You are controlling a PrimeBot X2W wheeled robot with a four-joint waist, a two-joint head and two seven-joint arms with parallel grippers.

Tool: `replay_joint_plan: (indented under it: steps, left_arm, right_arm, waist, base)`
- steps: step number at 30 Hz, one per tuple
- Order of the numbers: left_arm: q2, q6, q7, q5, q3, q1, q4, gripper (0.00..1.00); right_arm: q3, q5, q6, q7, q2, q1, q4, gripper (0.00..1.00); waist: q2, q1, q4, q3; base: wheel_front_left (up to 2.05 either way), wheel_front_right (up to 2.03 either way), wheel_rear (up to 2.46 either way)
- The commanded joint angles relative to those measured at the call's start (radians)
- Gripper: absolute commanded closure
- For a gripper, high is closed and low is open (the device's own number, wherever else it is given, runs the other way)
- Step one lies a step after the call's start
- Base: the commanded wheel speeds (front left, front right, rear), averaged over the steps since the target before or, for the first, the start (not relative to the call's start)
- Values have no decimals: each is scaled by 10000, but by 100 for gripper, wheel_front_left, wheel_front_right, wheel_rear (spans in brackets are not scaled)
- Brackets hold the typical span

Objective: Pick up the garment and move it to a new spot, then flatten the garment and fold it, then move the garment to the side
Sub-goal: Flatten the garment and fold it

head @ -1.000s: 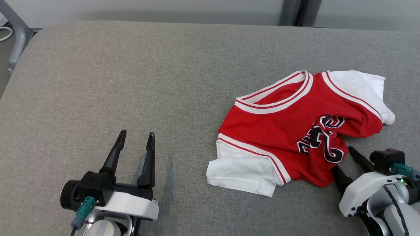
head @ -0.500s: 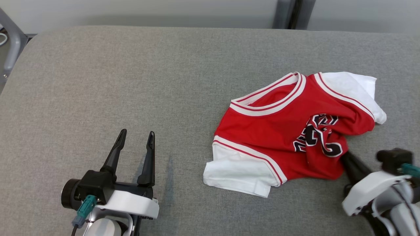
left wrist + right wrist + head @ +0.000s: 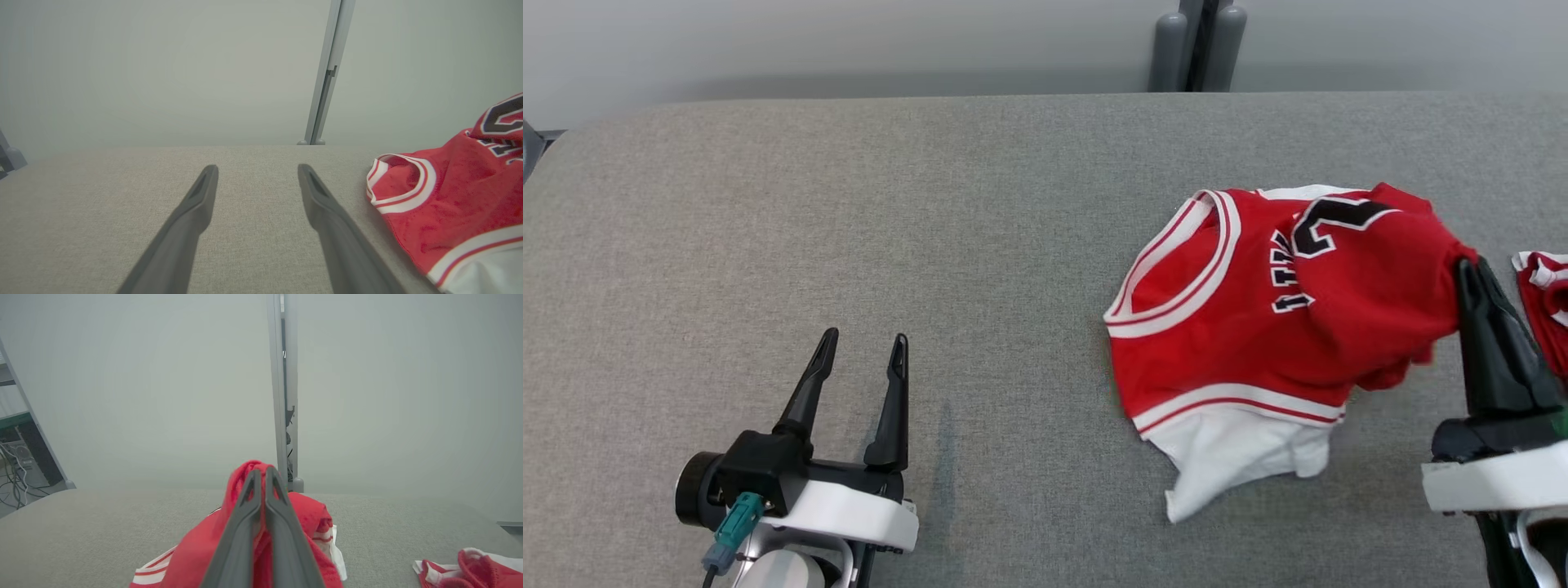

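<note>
one soft red-and-white mesh jersey (image 3: 1233, 343) lies on the right half of the grey cloth-covered desk (image 3: 849, 204). its right part is bunched up and pinched between the closed fingers of our right gripper (image 3: 1467, 269), and a white sleeve trails toward the near edge. we judge it light, limp and quick to slump. a pinch of bunched fabric should carry it, though a shoulder or hem hold would spread it better. our left gripper (image 3: 864, 336) sits by the near left, fingers apart and empty. the desk's left and middle give us open room; a second small red garment (image 3: 1543, 302) lies at the right edge.
</note>
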Motion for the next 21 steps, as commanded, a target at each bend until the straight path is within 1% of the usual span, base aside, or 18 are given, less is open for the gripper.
replay_joint_plan:
  steps: [1,3,6,9,12,15,19,20,21]
  left_arm:
    - [81,-10,-5,-4,19,-4,-12,0]
    - [113,11,3,-19,25,18,-30,0]
    - [159,51,32,-39,36,65,-56,0]
    - [195,70,75,-55,33,90,-91,0]
    - [232,32,156,-61,-25,52,-107,0]
    - [271,36,229,-67,-60,19,-118,0]
    - [336,76,240,-76,-64,54,-166,0]
    - [374,100,255,-75,-60,102,-197,0]
    - [396,107,263,-79,-52,131,-211,0]
  right_arm:
    - [-95,-82,1,-109,25,152,-65,100]
    - [-530,-194,1,-563,399,575,-453,100]
    - [-1075,-114,1,-1374,741,1262,-373,100]
    - [-1165,232,1,-1773,852,1823,651,100]
    - [-987,835,1,-2069,856,2031,2055,100]
    - [-772,1236,1,-2308,851,1875,3483,100]
    - [-558,1467,1,-2481,846,1488,4633,100]
    - [-543,1396,1,-2537,845,1259,4787,66]
    - [-544,1319,1,-2549,847,1189,4756,12]
  waist:
    - [0,0,-34,-6]
    - [0,0,-113,-17]
    - [0,0,-217,-37]
    - [0,0,-335,-65]
    - [0,0,-420,-100]
    - [0,0,-479,-145]
    - [0,0,-547,-188]
    - [0,0,-571,-213]
    - [0,0,-585,-228]
  base:
    - [0,0,0]
    - [0,0,0]
    - [0,0,0]
    - [0,0,0]
    - [0,0,0]
    - [0,0,0]
    - [0,0,0]
    - [0,0,0]
    - [0,0,0]
